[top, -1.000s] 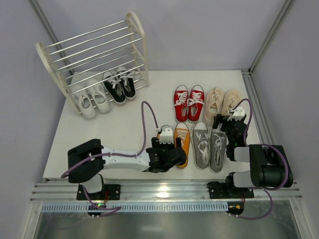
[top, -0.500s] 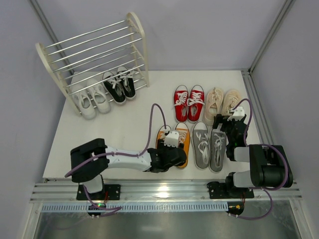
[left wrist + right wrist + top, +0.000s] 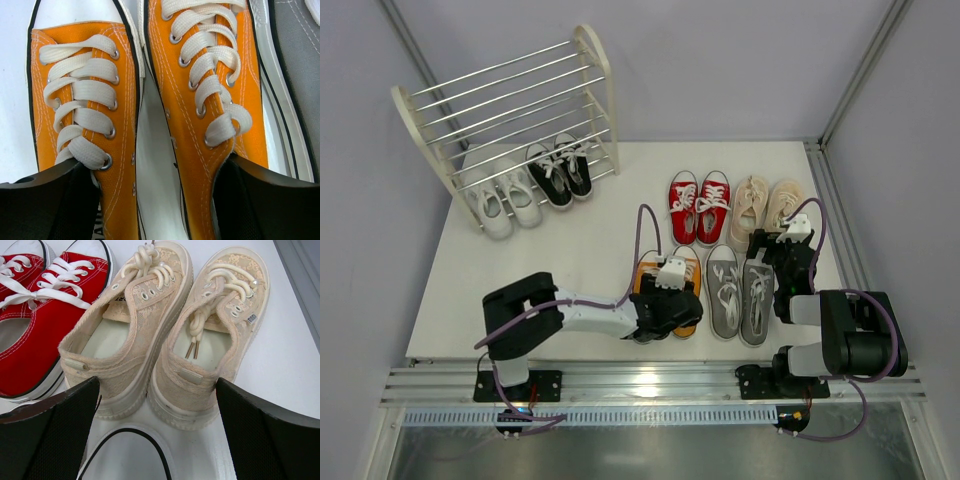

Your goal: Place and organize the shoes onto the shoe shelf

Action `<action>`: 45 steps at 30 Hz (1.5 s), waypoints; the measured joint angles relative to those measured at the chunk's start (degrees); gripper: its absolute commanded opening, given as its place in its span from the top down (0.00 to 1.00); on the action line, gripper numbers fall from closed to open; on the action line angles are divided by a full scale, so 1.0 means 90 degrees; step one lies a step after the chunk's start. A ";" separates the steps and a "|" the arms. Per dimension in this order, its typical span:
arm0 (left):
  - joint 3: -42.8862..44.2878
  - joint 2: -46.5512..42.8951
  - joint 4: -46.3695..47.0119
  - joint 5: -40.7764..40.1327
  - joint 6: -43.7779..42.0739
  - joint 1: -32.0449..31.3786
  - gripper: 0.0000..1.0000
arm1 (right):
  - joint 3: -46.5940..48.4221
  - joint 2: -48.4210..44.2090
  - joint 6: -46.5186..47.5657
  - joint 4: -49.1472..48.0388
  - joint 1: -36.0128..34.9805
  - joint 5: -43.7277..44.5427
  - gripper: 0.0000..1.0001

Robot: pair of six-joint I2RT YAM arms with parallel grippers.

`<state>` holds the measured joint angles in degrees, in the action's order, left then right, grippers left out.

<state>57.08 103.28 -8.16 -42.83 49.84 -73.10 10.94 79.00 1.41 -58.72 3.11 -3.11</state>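
The orange pair (image 3: 686,272) lies at front centre, toes pointing away. My left gripper (image 3: 668,312) is low over its heels. In the left wrist view it (image 3: 157,200) is open, one black finger (image 3: 45,205) in the left orange shoe (image 3: 80,100) and the other in the right one (image 3: 210,85), with both inner walls between them. My right gripper (image 3: 772,250) is open and empty above the grey pair (image 3: 740,290), facing the beige pair (image 3: 165,325). The white pair (image 3: 500,205) and black pair (image 3: 560,170) sit under the shoe shelf (image 3: 510,100).
The red pair (image 3: 698,205) lies left of the beige pair (image 3: 767,208), behind the orange and grey ones. A grey shoe (image 3: 295,60) sits close to the right of the orange pair. A white toe cap (image 3: 125,460) lies under my right gripper (image 3: 157,435). The table edge (image 3: 830,220) runs right of the beige pair.
My left gripper has moved down a little over the heels of the orange pair, and the arm has stretched further right. The right arm has not moved.
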 measured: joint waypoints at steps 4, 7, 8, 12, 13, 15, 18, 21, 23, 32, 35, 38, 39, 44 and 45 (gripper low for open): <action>0.0000 0.0058 0.0265 -0.0002 -0.0257 0.0078 0.32 | 0.0000 0.0000 -0.0002 0.0000 0.0000 0.0000 0.03; -0.0027 0.0058 0.0474 -0.0002 -0.0369 0.0197 0.51 | 0.0000 0.0000 -0.0002 0.0000 0.0000 0.0000 0.03; -0.0051 0.0058 0.0571 -0.0002 -0.0393 0.0245 0.57 | 0.0000 0.0000 -0.0002 0.0000 0.0000 0.0000 0.03; -0.0097 0.0046 0.0801 -0.0019 -0.0566 0.0406 0.90 | 0.0000 0.0000 0.0000 0.0000 0.0000 0.0000 0.03; -0.0119 0.0032 0.0857 -0.0019 -0.0602 0.0410 0.99 | 0.0000 0.0000 0.0000 -0.0002 0.0000 0.0000 0.03; -0.0180 0.0002 0.0962 -0.0002 -0.0644 0.0413 1.00 | 0.0000 0.0000 -0.0002 0.0000 0.0000 0.0000 0.03; -0.0313 -0.0063 0.1127 0.0049 -0.0709 0.0425 1.00 | 0.0000 0.0000 0.0000 0.0000 0.0000 0.0000 0.03; -0.0454 -0.0182 0.1188 0.0136 -0.0690 0.0464 1.00 | 0.0000 0.0000 0.0000 -0.0002 0.0000 0.0000 0.03; -0.0505 -0.0299 0.1027 0.0160 -0.0595 0.0483 1.00 | 0.0000 0.0000 -0.0002 0.0000 0.0000 0.0000 0.03; -0.1209 -0.1792 -0.0843 -0.0503 -0.0121 0.0566 1.00 | 0.0000 0.0000 0.0000 -0.0002 0.0000 0.0000 0.03; -0.1243 -0.2191 -0.0950 -0.0622 -0.0403 0.0874 1.00 | 0.0000 0.0000 -0.0002 -0.0002 0.0000 0.0000 0.03; -0.1243 -0.2642 -0.0865 -0.0597 -0.0838 0.1331 1.00 | 0.0000 0.0000 -0.0002 -0.0002 0.0000 0.0000 0.03; -0.1243 -0.2812 -0.0826 -0.0551 -0.1015 0.1537 1.00 | 0.0000 0.0000 0.0000 -0.0002 0.0000 0.0000 0.03; -0.0814 -0.3368 -0.0884 -0.0151 -0.1919 0.2973 1.00 | 0.0000 0.0000 -0.0002 -0.0002 0.0000 0.0000 0.03; -0.0580 -0.3395 -0.0923 -0.0015 -0.2110 0.3325 1.00 | 0.0000 0.0000 0.0000 -0.0002 0.0000 0.0000 0.03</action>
<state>51.86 72.73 -16.47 -42.96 30.85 -43.18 10.94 79.00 1.41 -58.74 3.11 -3.11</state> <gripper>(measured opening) 0.060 0.973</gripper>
